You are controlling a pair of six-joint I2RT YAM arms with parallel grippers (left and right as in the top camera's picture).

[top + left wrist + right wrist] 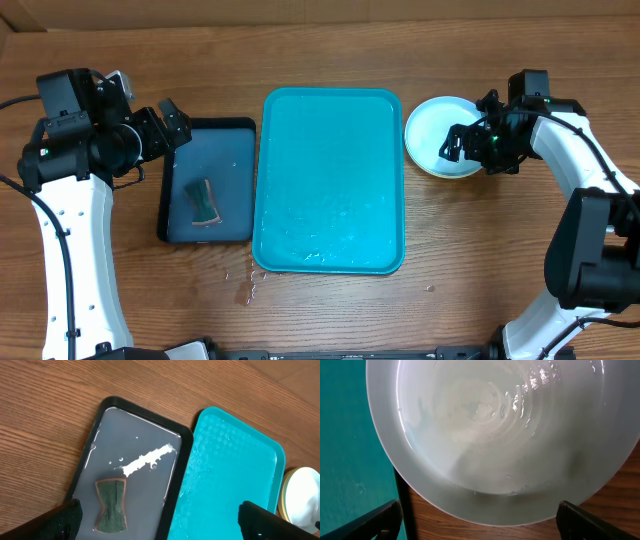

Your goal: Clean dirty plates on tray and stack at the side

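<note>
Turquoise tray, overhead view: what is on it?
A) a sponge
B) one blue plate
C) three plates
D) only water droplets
D: the tray shows only a wet sheen; the plates sit stacked beside it, and the sponge lies in the black tray.

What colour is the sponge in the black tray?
Dark green sponge, best in left wrist view.
</note>
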